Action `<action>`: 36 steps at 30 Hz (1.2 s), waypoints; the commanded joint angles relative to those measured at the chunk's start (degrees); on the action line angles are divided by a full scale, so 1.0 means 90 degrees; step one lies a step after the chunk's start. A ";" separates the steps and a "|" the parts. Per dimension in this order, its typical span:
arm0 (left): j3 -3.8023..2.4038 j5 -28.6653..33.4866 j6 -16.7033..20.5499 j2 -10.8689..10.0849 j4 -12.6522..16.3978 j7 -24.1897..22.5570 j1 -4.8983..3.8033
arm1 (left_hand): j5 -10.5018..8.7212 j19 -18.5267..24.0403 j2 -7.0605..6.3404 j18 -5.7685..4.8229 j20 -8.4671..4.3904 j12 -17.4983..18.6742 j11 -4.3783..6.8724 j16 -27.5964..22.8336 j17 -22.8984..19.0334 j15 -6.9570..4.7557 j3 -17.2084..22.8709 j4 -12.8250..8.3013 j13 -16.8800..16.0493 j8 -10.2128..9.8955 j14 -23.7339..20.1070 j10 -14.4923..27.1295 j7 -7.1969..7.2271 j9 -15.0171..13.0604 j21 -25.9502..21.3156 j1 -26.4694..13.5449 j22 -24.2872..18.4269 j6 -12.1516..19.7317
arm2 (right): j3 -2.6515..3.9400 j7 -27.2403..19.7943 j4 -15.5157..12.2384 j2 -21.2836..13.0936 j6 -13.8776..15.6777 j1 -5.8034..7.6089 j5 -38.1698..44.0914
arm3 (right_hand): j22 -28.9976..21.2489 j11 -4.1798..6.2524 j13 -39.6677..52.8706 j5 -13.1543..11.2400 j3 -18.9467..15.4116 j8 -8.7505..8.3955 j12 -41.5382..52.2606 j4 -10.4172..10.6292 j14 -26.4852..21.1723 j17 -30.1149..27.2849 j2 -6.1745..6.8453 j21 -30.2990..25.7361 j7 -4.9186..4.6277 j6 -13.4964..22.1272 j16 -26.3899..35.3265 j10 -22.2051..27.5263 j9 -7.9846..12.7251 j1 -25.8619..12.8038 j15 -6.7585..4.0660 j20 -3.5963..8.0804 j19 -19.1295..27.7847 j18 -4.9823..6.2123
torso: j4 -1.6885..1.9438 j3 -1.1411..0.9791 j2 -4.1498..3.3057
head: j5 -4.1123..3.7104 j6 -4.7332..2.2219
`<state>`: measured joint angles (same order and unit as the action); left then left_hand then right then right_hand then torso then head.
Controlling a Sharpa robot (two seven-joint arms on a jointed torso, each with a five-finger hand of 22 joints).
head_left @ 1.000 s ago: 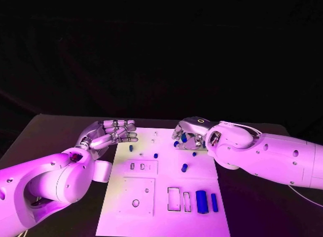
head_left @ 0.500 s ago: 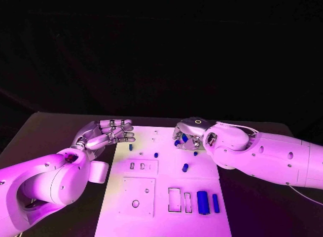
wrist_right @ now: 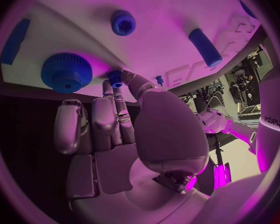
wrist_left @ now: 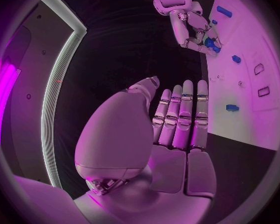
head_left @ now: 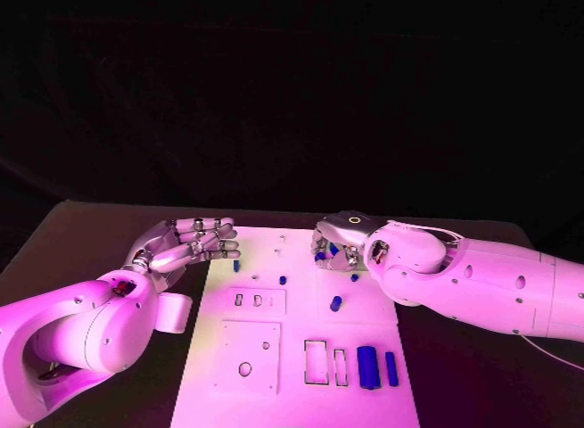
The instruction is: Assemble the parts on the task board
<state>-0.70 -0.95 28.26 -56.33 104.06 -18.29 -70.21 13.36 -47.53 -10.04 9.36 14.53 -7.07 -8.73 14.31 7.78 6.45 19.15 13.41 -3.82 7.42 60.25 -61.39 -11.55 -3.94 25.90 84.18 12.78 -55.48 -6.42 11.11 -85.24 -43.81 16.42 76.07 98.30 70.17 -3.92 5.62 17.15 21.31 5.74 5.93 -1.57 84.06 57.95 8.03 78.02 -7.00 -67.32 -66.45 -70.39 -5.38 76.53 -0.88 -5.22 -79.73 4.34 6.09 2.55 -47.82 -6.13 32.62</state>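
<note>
A small blue peg [wrist_right: 115,78] is pinched by the right hand [wrist_right: 124,129], seen from its wrist. The left hand [head_left: 189,242] is held open above the dark surface [head_left: 86,245].

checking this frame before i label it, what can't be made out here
- Head view: the right hand covers the blue parts under it on the task board; its grip cannot be read there. The right wrist view shows fingertips pinching a small blue peg.
- Head view: the small blue pieces near the board's far edge are too small to identify.
- Right wrist view: a blue bar is cut by the circle's rim.
- Left hand: flat, holding nothing.
</note>
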 commanded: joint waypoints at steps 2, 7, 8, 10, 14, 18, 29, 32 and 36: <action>-0.0006 0.0012 -0.0142 -0.0002 -0.0006 0.0022 -0.0014 | -0.0025 -0.0024 -0.0002 0.0121 -0.0005 0.0032 -0.0023 -0.0018 0.0010 0.0013 0.0002 0.0032 0.0005 -0.0018 0.0045 0.0004 -0.0033 0.0006 0.0036 -0.0081 0.0006 -0.0011 | 0.0000 0.0095 -0.0027 -0.0013 0.0001 -0.0004 0.0166 | 0.0343 0.0111 0.0106 -0.0051 0.0138 0.0059 0.0085 -0.0060 0.0266 0.0212 -0.0088 0.0224 0.0030 -0.0116 -0.0217 -0.0234 -0.0053 0.0188 -0.0078 0.0051 -0.0155 -0.0105 | 0.0027 0.0002 -0.0028 | -0.0018 -0.0017; -0.0006 0.0012 -0.0153 -0.0004 -0.0014 0.0033 -0.0014 | -0.0025 -0.0023 0.0001 0.0120 -0.0006 0.0038 -0.0024 -0.0020 0.0011 0.0014 0.0002 0.0032 0.0005 -0.0023 0.0045 0.0007 -0.0034 0.0007 0.0041 -0.0084 0.0009 -0.0009 | 0.0011 0.0104 -0.0076 -0.0029 0.0168 -0.0004 0.0197 | 0.0487 0.0126 0.0143 -0.0034 0.0224 0.0055 0.0076 -0.0098 0.0242 0.0277 -0.0077 0.0321 0.0028 -0.0132 -0.0308 -0.0287 -0.0089 0.0238 -0.0087 0.0074 -0.0199 -0.0129 | 0.0042 0.0012 -0.0043 | -0.0037 -0.0028; -0.0006 0.0012 -0.0155 -0.0004 -0.0015 0.0035 -0.0015 | -0.0024 -0.0022 0.0002 0.0120 -0.0006 0.0042 -0.0025 -0.0022 0.0012 0.0015 0.0003 0.0030 0.0005 -0.0026 0.0044 0.0009 -0.0033 0.0007 0.0044 -0.0082 0.0010 -0.0008 | 0.0016 0.0105 -0.0090 -0.0032 0.0218 -0.0004 0.0201 | 0.0505 0.0126 0.0147 -0.0033 0.0234 0.0053 0.0073 -0.0104 0.0238 0.0284 -0.0075 0.0332 0.0027 -0.0133 -0.0318 -0.0291 -0.0093 0.0245 -0.0088 0.0075 -0.0205 -0.0132 | 0.0043 0.0012 -0.0045 | -0.0038 -0.0029; -0.0006 0.0012 -0.0159 -0.0005 -0.0019 0.0042 -0.0015 | -0.0024 -0.0022 0.0002 0.0120 -0.0006 0.0042 -0.0025 -0.0022 0.0012 0.0015 0.0003 0.0030 0.0005 -0.0026 0.0044 0.0009 -0.0033 0.0007 0.0044 -0.0082 0.0010 -0.0008 | 0.0032 0.0113 -0.0130 -0.0042 0.0333 -0.0004 0.0209 | 0.0569 0.0123 0.0160 -0.0022 0.0268 0.0052 0.0066 -0.0118 0.0231 0.0314 -0.0074 0.0374 0.0028 -0.0140 -0.0354 -0.0304 -0.0107 0.0263 -0.0089 0.0077 -0.0227 -0.0143 | 0.0048 0.0013 -0.0048 | -0.0047 -0.0039; -0.0006 0.0012 -0.0163 -0.0005 -0.0034 0.0049 -0.0015 | -0.0022 -0.0017 0.0006 0.0119 -0.0008 0.0058 -0.0027 -0.0029 0.0013 0.0016 0.0008 0.0021 0.0005 -0.0037 0.0041 0.0017 -0.0034 0.0007 0.0055 -0.0074 0.0016 -0.0004 | 0.0074 0.0151 -0.0202 -0.0047 0.0499 0.0009 0.0217 | 0.0669 0.0126 0.0178 -0.0005 0.0309 0.0048 0.0055 -0.0138 0.0224 0.0355 -0.0066 0.0436 0.0022 -0.0145 -0.0404 -0.0315 -0.0125 0.0282 -0.0088 0.0079 -0.0267 -0.0160 | 0.0062 0.0023 -0.0046 | -0.0065 -0.0062; -0.0005 0.0013 -0.0165 -0.0005 -0.0048 0.0054 -0.0015 | -0.0022 -0.0014 0.0007 0.0118 -0.0009 0.0067 -0.0029 -0.0035 0.0014 0.0018 0.0008 0.0016 0.0006 -0.0044 0.0036 0.0022 -0.0036 0.0008 0.0060 -0.0072 0.0019 0.0000 | 0.0095 0.0201 -0.0161 0.0027 0.0692 0.0047 0.0217 | 0.0729 0.0119 0.0189 0.0018 0.0348 0.0035 0.0035 -0.0151 0.0216 0.0377 -0.0058 0.0474 0.0014 -0.0134 -0.0437 -0.0309 -0.0138 0.0291 -0.0083 0.0077 -0.0286 -0.0170 | 0.0064 0.0027 -0.0054 | -0.0076 -0.0101; -0.0005 0.0030 -0.0179 0.0019 -0.0067 0.0065 -0.0018 | -0.0022 0.0000 0.0009 0.0116 -0.0011 0.0092 -0.0035 -0.0055 0.0013 0.0027 0.0010 0.0004 0.0006 -0.0062 0.0018 0.0034 -0.0041 0.0008 0.0076 -0.0068 0.0028 0.0007 | 0.0108 0.0211 0.0288 0.0493 0.1396 0.0095 0.0057 | 0.0934 0.0101 0.0207 0.0071 0.0412 0.0013 -0.0008 -0.0161 0.0214 0.0469 -0.0033 0.0598 -0.0004 -0.0114 -0.0534 -0.0283 -0.0162 0.0285 -0.0069 0.0067 -0.0383 -0.0209 | 0.0102 0.0037 -0.0051 | -0.0092 -0.0157; -0.0005 0.0033 -0.0182 0.0027 -0.0061 0.0069 -0.0019 | -0.0022 0.0000 0.0009 0.0116 -0.0011 0.0092 -0.0035 -0.0055 0.0013 0.0027 0.0010 0.0004 0.0006 -0.0062 0.0018 0.0034 -0.0041 0.0008 0.0076 -0.0068 0.0028 0.0007 | 0.0109 0.0192 0.0414 0.0628 0.1445 0.0099 0.0025 | 0.0943 0.0099 0.0210 0.0066 0.0422 0.0010 -0.0013 -0.0162 0.0215 0.0484 -0.0036 0.0604 -0.0006 -0.0111 -0.0549 -0.0281 -0.0165 0.0286 -0.0067 0.0065 -0.0385 -0.0210 | 0.0107 0.0038 -0.0062 | -0.0075 -0.0169; -0.0005 0.0035 -0.0188 0.0038 -0.0059 0.0074 -0.0020 | -0.0023 0.0010 0.0009 0.0114 -0.0011 0.0108 -0.0041 -0.0067 0.0013 0.0032 0.0008 0.0000 0.0005 -0.0075 0.0007 0.0041 -0.0046 0.0009 0.0084 -0.0071 0.0033 0.0013 | 0.0109 0.0152 0.0570 0.0803 0.1473 0.0101 -0.0031 | 0.0947 0.0098 0.0211 0.0064 0.0428 0.0008 -0.0015 -0.0162 0.0215 0.0492 -0.0037 0.0607 -0.0007 -0.0109 -0.0556 -0.0281 -0.0167 0.0286 -0.0066 0.0064 -0.0387 -0.0211 | 0.0114 0.0032 -0.0068 | -0.0073 -0.0178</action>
<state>-0.69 -0.87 27.76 -56.15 103.39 -17.58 -70.27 13.36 -47.52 -10.03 9.34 14.54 -6.43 -8.93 13.97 7.82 6.45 19.15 13.41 -3.83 6.93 60.24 -61.18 -11.55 -3.94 26.41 84.19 12.98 -55.48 -5.44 12.66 -80.51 -36.96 27.83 76.96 98.48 74.93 -4.66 6.13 17.55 24.48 5.98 5.74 -2.69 84.14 62.33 7.93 83.32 -6.77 -68.35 -71.26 -71.10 -6.84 78.25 -1.34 -4.70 -82.82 3.48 7.03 2.88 -48.35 -6.83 31.11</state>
